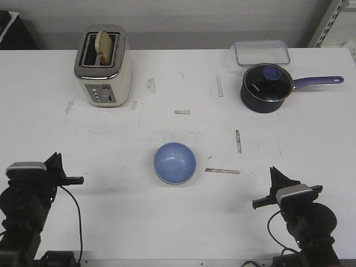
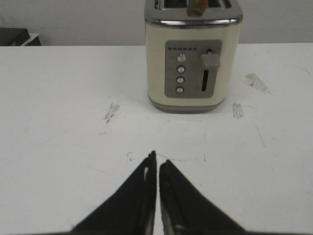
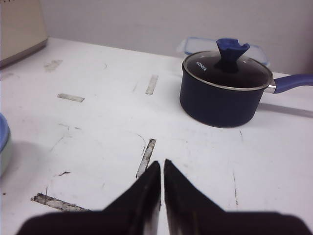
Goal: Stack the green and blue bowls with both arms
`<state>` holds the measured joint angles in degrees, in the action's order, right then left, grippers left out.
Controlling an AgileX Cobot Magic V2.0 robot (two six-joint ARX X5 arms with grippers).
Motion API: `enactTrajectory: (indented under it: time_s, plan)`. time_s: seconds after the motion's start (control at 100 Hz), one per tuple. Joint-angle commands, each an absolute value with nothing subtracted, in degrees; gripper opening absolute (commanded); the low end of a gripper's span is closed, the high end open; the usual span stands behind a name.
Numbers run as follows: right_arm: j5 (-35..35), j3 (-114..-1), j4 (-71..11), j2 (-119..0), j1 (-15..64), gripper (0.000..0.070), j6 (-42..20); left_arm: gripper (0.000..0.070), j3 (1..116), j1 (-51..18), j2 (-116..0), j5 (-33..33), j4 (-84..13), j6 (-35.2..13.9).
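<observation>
Sitting mid-table, blue bowl [image 1: 175, 162] nested in pale green bowl [image 3: 4, 159], smooth, round

Front camera looks down; wrist cameras sit low, sharing toaster [image 1: 104, 65] and saucepan [image 3: 225, 90].

This looks like a robotics lab staged as a kitchen. A scuffed white table [image 1: 167, 222] with worn tape marks [image 1: 222, 171] carries a toaster [image 1: 104, 67] and saucepan [image 1: 266, 88] near its far edge. Behind it are a plain grey wall [image 1: 194, 14] and metal shelving [image 1: 332, 22].
</observation>
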<state>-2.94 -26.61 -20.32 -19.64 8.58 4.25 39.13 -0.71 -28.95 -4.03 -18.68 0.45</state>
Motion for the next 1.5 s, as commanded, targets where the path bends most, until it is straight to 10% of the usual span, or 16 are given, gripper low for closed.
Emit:
enactTrajectory:
  time_s: [0.0,1.06,1.49]
  plan:
    - [-2.94,-26.52,-19.51,-19.94,8.67,0.0001,4.38,0.0,36.14,-0.08,-27.11,-3.09,-16.43,1.23]
    - [-2.94,-26.55,-19.27,-19.92,8.67,0.0001,4.38,0.0001,31.11,0.75,-16.88,-0.45,-16.21,2.74]
    - [-2.94,-26.55,-19.27,-19.92,8.64,0.0001,4.36,0.0001,4.93,0.73,-0.16,-0.21,-1.1,2.33]
